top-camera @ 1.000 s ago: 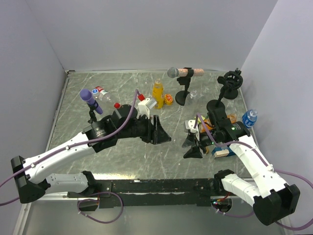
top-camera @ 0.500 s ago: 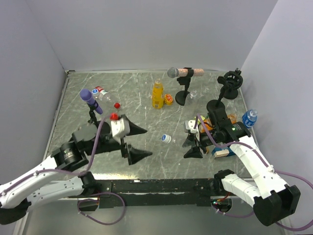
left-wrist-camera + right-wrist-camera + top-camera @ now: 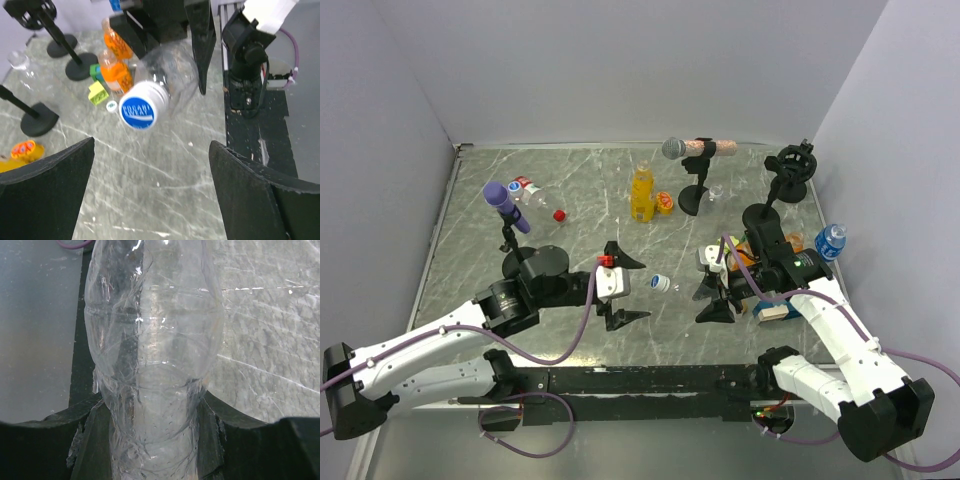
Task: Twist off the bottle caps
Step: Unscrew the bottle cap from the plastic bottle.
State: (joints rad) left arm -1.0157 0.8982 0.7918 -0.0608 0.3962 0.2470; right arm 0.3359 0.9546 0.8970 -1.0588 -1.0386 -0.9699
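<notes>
A crumpled clear bottle (image 3: 155, 365) lies level in my right gripper (image 3: 712, 288), which is shut on its body (image 3: 155, 440). Its blue-and-white bottle cap (image 3: 660, 284) points left, toward my left gripper (image 3: 632, 290). That gripper is open and stops short of the cap (image 3: 138, 111), with bare table between its fingers (image 3: 150, 145). At the back stands a yellow-orange bottle (image 3: 641, 193). A clear red-labelled bottle (image 3: 530, 190) lies back left with a loose red cap (image 3: 559, 214) beside it. A small blue-labelled bottle (image 3: 831, 241) stands at the right edge.
Three microphone stands rise from the table: a purple one (image 3: 503, 205), a grey-pink one (image 3: 688, 150) and a black one (image 3: 790, 170). Small orange items (image 3: 115, 70), a yellow-green block (image 3: 97, 92) and a white ring (image 3: 111, 105) lie behind the held bottle.
My left gripper has opened wide, drawn back to the left off the cap end of the held bottle, then moved in toward the cap again. The right arm has not moved.
</notes>
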